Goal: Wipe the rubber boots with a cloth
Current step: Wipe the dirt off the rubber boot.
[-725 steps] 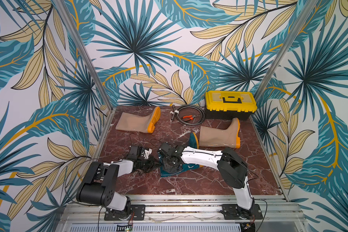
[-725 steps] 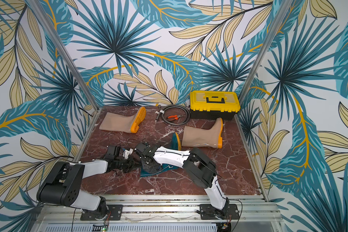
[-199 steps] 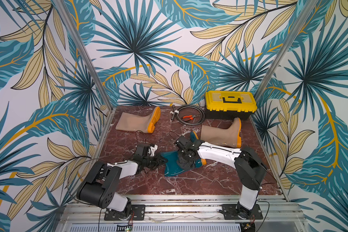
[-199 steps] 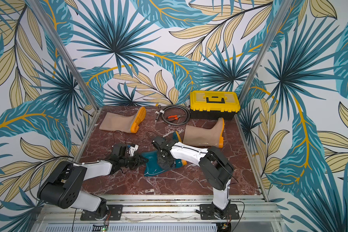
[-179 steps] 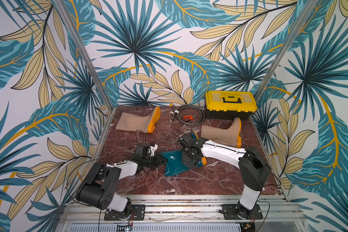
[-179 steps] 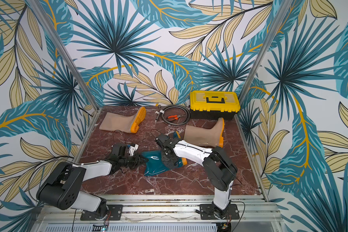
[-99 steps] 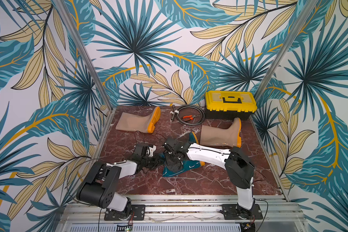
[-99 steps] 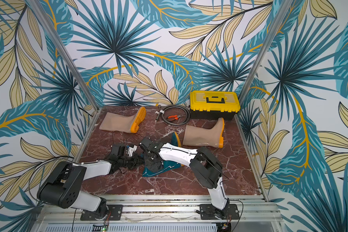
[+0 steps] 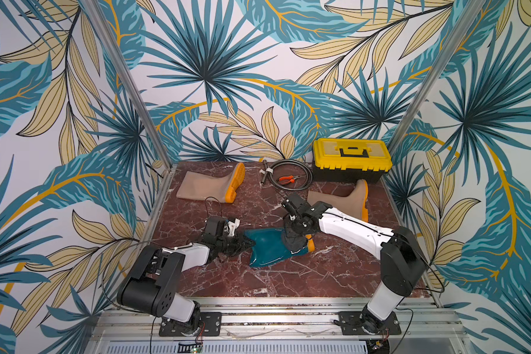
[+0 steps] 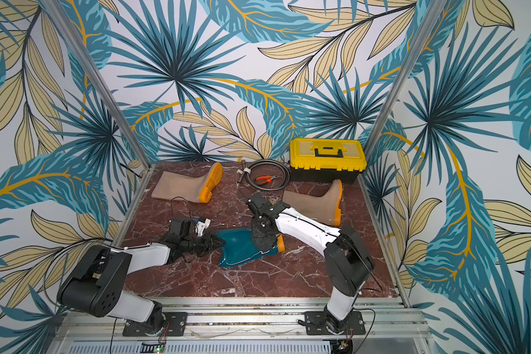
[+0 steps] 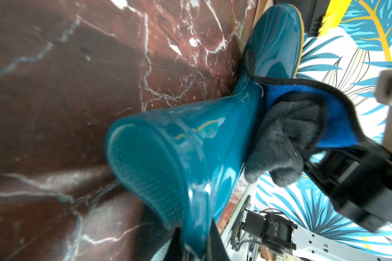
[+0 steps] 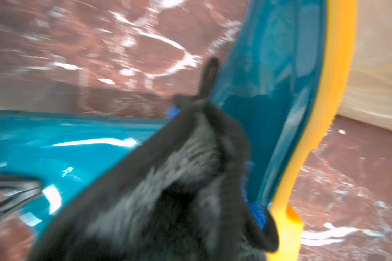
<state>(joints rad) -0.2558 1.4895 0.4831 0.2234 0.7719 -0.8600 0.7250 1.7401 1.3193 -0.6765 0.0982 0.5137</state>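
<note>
Low in the centre of both top views, on the marble table (image 9: 258, 283), the left gripper (image 9: 246, 243) is clamped on the open rim of the teal boot (image 9: 265, 249). The boot lies on its side with its orange sole turned toward the frame's right. The right gripper (image 9: 293, 233) is closed on the dark cloth (image 9: 295, 244) and presses it against the boot's ankle beside the heel. Above and to the right lies the nearer beige boot (image 9: 334, 199), and at upper left the far beige boot (image 9: 203, 187). At the back sit a cable coil (image 9: 310, 177), orange pliers (image 9: 284, 179) and a yellow toolbox (image 9: 350, 157).
</note>
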